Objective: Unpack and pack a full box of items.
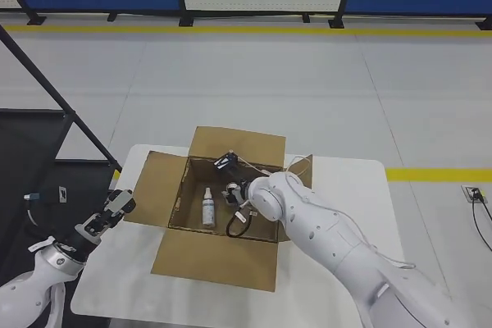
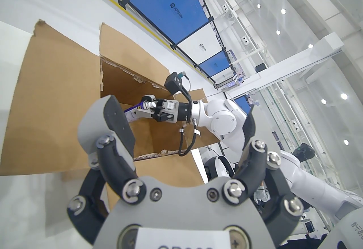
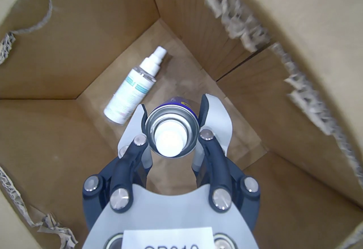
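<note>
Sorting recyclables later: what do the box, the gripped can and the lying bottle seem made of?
Box: corrugated cardboard, matte brown; torn edges look ragged and layered. Can: probably metal, shiny silver rim, white plastic-looking cap. Bottle: likely white plastic, smooth, slightly glossy.

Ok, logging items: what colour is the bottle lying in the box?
White bottle, teal label; clearest in right wrist view.

One box (image 1: 217, 262), one bottle (image 3: 134, 86), one can (image 3: 173, 117)
</note>
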